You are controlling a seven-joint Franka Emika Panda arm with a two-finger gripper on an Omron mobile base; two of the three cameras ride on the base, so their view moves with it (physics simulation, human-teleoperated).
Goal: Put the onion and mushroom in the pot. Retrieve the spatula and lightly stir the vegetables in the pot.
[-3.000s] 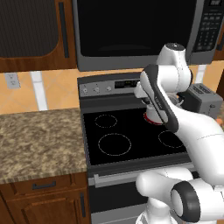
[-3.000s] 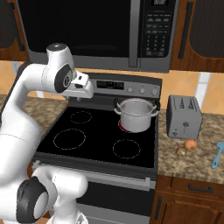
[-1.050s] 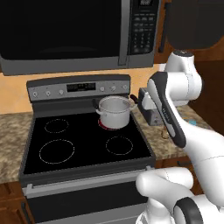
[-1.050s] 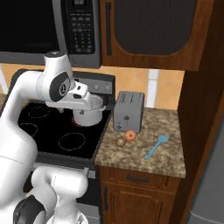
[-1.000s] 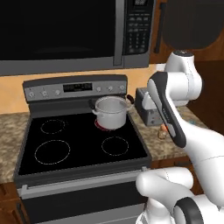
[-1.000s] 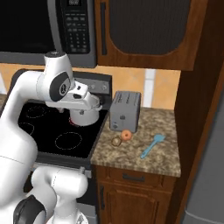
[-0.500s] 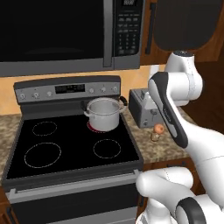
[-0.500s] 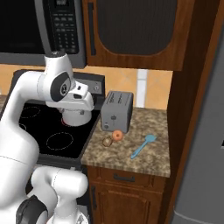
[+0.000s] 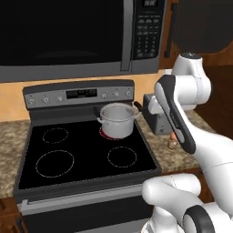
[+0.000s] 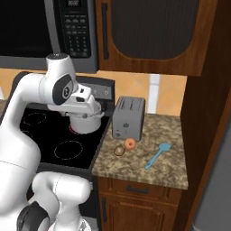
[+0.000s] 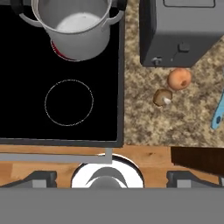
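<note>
The steel pot stands on the stove's back right burner, also seen as the pot and the pot. On the granite counter right of the stove lie the orange-brown onion and the small brown mushroom, both just in front of the toaster. From the right base view the onion and mushroom sit close together, with the blue spatula to their right. My gripper hangs high over the stove's right edge, open, holding nothing. Its hand hovers by the pot.
A grey toaster stands at the back of the counter. The black cooktop lies left, a microwave above it. A dark wood cabinet hangs over the counter, and a tall wooden panel bounds its right end.
The base has driven right, so the stove and pot slid left in both base views and the counter came in. The arm keeps its pose, gripper still open.
</note>
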